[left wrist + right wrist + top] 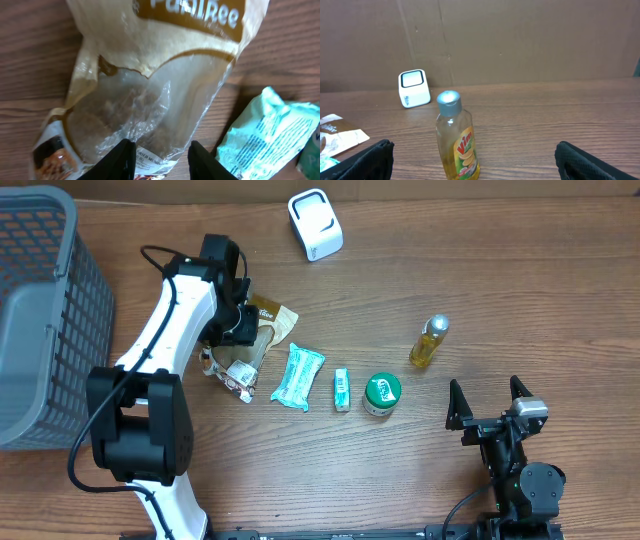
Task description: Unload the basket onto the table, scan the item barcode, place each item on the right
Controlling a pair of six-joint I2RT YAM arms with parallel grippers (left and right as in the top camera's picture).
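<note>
Snack bag, clear crinkled film with a tan label, is shown under the left gripper, whose fingers stand partly apart astride its lower edge; whether film is pinched cannot be told. The bag lies left of centre in the overhead frame, beside a teal packet. It is judged light, limp and slippery; a hold on the sealed edge is advised. The right gripper, lower right, is spread wide, empty.

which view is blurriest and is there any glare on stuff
Left wrist is softest: the snack bag sits very close, lettering fuzzy, its clear plastic catching pale sheen. Right wrist is sharper on the yellow bottle, little glare. Overhead is evenly lit, with only faint shadows.
</note>
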